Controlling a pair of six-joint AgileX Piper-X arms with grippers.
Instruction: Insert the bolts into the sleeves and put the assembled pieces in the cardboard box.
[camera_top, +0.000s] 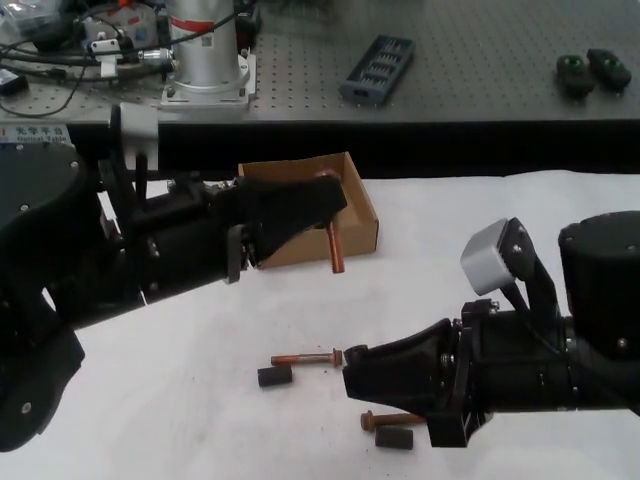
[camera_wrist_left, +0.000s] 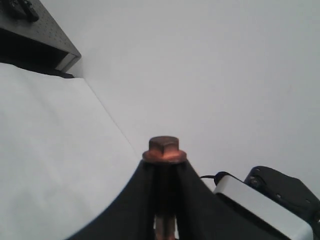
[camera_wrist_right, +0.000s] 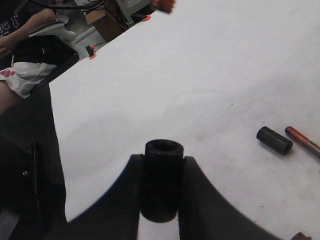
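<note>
Left gripper clamps a copper bolt by the shank. The head sits just above the fingertips and the shank hangs straight down, close by the cardboard box at the far side of the white sheet. Nearer the camera, the right gripper is closed around a black sleeve, its open end showing past the fingertips. A loose bolt and loose sleeve lie on the sheet beside it, with a second bolt and second sleeve nearer still.
</note>
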